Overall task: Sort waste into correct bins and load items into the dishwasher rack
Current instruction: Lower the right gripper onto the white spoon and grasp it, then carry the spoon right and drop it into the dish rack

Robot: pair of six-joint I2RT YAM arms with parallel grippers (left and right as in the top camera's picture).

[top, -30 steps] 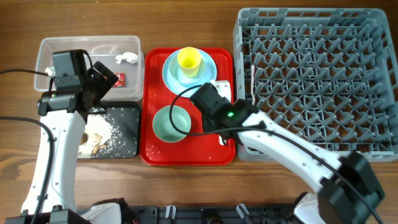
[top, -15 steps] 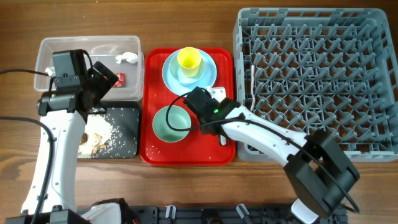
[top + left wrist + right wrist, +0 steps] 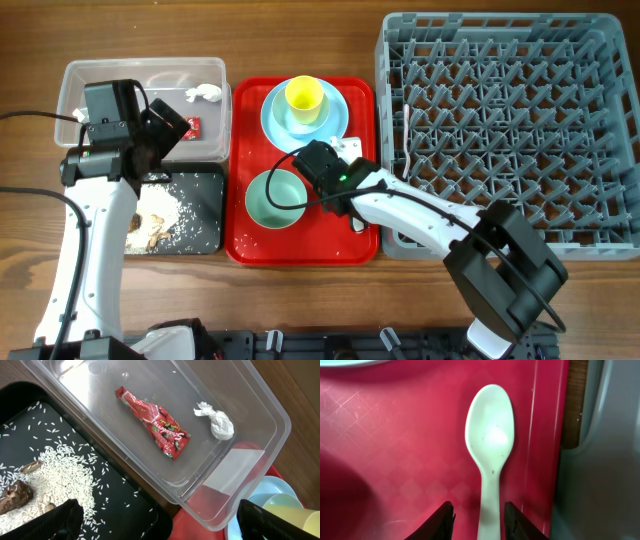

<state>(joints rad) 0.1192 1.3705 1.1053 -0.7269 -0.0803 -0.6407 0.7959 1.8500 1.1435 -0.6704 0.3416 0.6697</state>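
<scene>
Right gripper (image 3: 480, 512) straddles the white spoon (image 3: 489, 445) handle, lower centre, jaws parted. Left gripper (image 3: 170, 521) hangs wide open at the clear tub (image 3: 160, 385) edge.

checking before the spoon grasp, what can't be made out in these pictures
- spoon: handle end cut off by the bottom edge, right wrist view; overhead, the right arm covers most of it.
- black tray: left part hidden under the left arm, overhead.
- food scraps: brown bits cut off by the left edge, left wrist view.
</scene>
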